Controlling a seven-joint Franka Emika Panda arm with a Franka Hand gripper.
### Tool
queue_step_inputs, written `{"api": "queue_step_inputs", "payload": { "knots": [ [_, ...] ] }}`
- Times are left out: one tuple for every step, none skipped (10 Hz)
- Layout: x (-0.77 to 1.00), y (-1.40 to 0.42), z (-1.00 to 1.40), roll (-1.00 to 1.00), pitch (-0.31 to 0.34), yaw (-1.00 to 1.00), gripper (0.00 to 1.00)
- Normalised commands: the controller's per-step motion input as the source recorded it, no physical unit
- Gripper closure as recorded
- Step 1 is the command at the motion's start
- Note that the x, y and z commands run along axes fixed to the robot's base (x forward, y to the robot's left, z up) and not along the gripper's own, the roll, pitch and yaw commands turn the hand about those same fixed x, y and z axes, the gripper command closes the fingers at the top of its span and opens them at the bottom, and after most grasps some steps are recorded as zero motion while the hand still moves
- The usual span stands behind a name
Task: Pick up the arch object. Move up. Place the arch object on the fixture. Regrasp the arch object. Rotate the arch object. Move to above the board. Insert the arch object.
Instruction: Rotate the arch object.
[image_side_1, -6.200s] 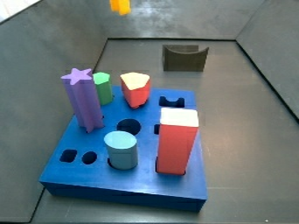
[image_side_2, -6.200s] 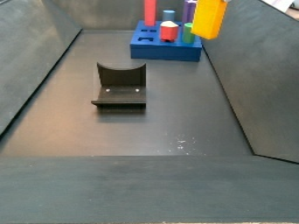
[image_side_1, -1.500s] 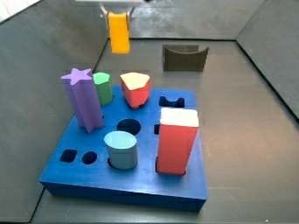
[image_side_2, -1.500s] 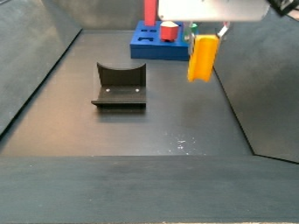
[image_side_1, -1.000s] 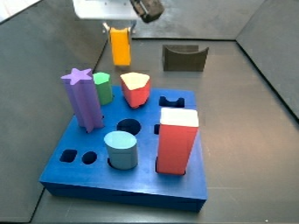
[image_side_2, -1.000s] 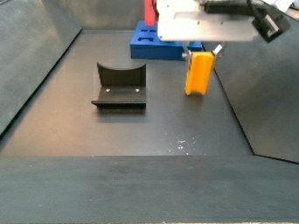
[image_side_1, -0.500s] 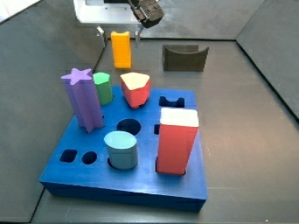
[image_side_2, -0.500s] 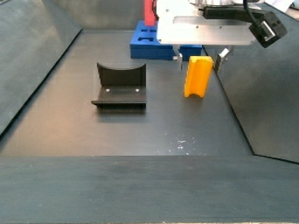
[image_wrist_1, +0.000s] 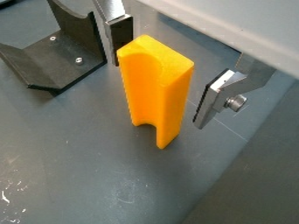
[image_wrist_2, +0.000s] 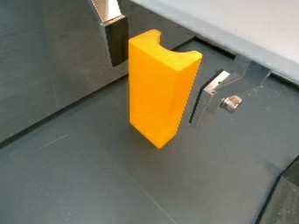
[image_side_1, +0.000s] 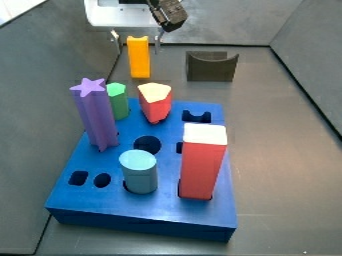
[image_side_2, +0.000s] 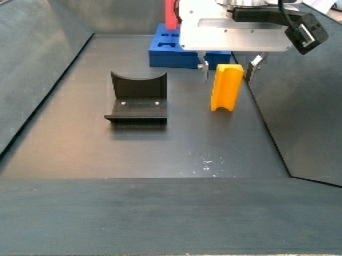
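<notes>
Wrist views both showed the arch object (image_wrist_1: 156, 92) standing upright on the dark floor, its curved notch showing at the top, with the gripper (image_wrist_1: 163, 59) straddling it and the fingers (image_wrist_1: 218, 94) spread, a clear gap showing between each plate and the orange sides, so nothing was being squeezed. One silver plate stood close to the block's far side, and the one with the screw stood just beside its near side; neither appeared to touch it. Past the block, in a wrist view, the fixture (image_wrist_1: 56, 45) sat on the floor, near but apart from the block. In a side view the block (image_side_2: 226, 87) stood on the floor between the fixture (image_side_2: 136, 99) and the grey side wall, directly beneath the gripper (image_side_2: 230, 62), with the board (image_side_2: 186, 49) and its pegs further back behind it. Another side view placed the block (image_side_1: 138, 56) beyond the board (image_side_1: 147, 205), to one side of the fixture (image_side_1: 210, 66), with the gripper (image_side_1: 136, 34) over its top. Standing on end, the block offered its two long flat sides to the pads, which would suit a straight pinch from above. My judgement is that the block had just been set down and released, with the fingers still open around it.
</notes>
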Motion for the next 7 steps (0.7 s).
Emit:
{"api": "queue_step_inputs", "payload": {
  "knots": [
    [0.0, 0.01, 0.0, -0.25, 0.009, -0.01, 0.0],
    [0.0, 0.01, 0.0, -0.25, 0.009, -0.01, 0.0],
    [0.0, 0.01, 0.0, -0.25, 0.01, -0.01, 0.0],
    [0.0, 0.01, 0.0, -0.25, 0.01, -0.01, 0.0],
    [0.0, 0.01, 0.0, -0.25, 0.01, -0.01, 0.0],
    [0.0, 0.01, 0.0, -0.25, 0.01, -0.01, 0.0],
    [0.0, 0.01, 0.0, -0.25, 0.01, -0.01, 0.0]
  ]
}}
